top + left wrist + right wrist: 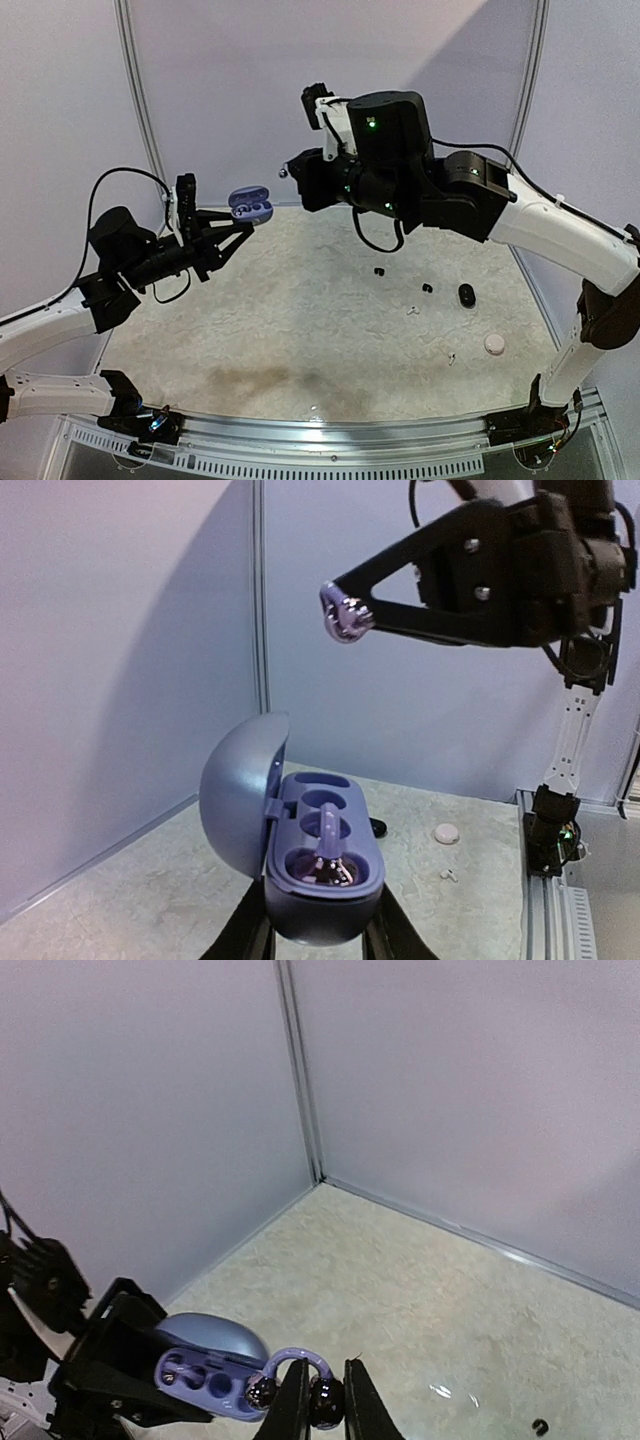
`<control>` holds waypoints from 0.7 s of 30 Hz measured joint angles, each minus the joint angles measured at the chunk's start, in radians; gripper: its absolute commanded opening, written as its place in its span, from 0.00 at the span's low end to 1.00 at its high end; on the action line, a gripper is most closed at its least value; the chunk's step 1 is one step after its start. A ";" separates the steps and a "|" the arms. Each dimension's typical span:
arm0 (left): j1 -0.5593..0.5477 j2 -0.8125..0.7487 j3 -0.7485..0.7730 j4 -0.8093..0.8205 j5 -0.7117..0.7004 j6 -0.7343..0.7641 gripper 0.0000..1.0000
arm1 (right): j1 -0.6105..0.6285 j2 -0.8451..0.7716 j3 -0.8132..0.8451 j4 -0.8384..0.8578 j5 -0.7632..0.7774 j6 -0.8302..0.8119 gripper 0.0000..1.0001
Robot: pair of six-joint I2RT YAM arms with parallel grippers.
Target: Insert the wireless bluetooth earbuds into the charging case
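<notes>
An open purple-blue charging case [250, 206] hangs in the air at the left, with my left gripper [243, 221] shut on its lower body. In the left wrist view the case [322, 880] has its lid up on the left, and one purple clip-shaped earbud [329, 842] stands in its near socket. My right gripper [325, 1402] is shut on a second earbud [300, 1368], a purple arch with two shiny dark ends. It holds the earbud [345, 615] above and to the right of the case [200, 1372], apart from it.
On the pale table lie small black earbuds [379, 270] [427, 288], a black case [466, 295], a round white case [494, 343] and tiny white earbuds [411, 310] [451, 357], all on the right half. Grey walls close the back and sides.
</notes>
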 measured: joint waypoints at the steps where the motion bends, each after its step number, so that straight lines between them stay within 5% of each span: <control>1: 0.000 0.000 0.010 0.003 -0.001 0.005 0.00 | 0.024 0.002 0.000 0.041 0.011 -0.039 0.00; 9: 0.000 0.000 0.040 0.008 -0.007 0.011 0.00 | 0.108 0.040 0.000 0.260 0.083 -0.246 0.00; 21: -0.006 -0.023 0.040 0.007 -0.027 0.013 0.00 | 0.109 0.106 -0.002 0.314 0.124 -0.350 0.00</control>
